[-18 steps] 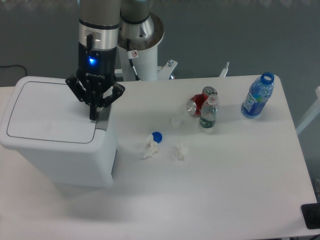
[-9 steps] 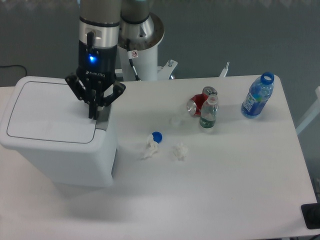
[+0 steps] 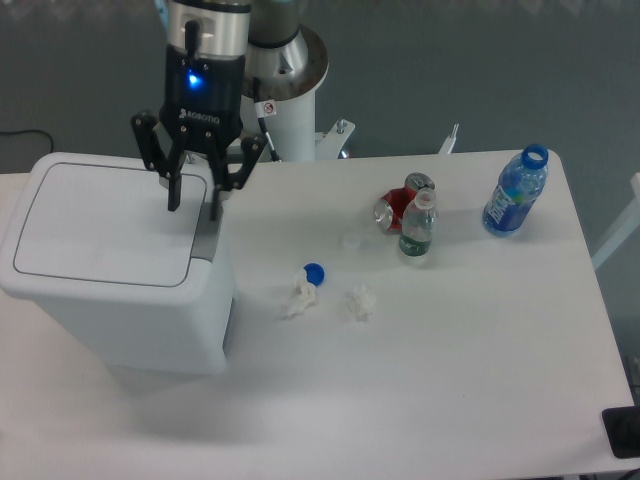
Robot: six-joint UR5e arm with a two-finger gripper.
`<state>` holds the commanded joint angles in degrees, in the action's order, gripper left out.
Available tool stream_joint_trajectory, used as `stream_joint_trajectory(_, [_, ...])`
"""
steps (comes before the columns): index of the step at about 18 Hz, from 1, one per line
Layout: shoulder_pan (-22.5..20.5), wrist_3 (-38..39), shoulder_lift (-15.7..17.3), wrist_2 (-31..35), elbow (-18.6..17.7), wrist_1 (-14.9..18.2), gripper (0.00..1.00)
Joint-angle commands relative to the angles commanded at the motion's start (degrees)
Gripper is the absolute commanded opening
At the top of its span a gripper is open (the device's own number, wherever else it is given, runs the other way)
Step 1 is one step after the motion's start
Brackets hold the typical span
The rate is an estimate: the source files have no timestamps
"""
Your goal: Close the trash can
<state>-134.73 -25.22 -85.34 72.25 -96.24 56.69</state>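
With the lid seen flat on the trash can [image 3: 110,260], the grey tab [image 3: 206,238] could be snagged by the released end effector [image 3: 193,208] if lowered.

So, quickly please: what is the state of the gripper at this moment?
Gripper: open, jaws spread, holding nothing, above the right edge of the closed trash can.

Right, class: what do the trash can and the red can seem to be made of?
Trash can: probably plastic, matte white, with smooth moulded rounded corners. Red can: apparently metal, glossy red paint, with a shiny silver top rim.
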Motion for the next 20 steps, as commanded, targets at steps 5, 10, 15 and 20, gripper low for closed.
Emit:
stream_joint_trajectory(5, [-5.4,-6.3,-0.3,2.5,-0.1,0.2,1.0])
stream_joint_trajectory(10, [-6.2,-17.2,-2.3,13.1,-0.4,0.1,1.0])
stream_joint_trajectory(15, [-10.6,-26.8,-6.1,14.9,-0.3,-0.1,1.0])
stream_joint_trajectory(20, [-13.1,-30.9,-6.0,15.5,-0.4,0.1,1.0])
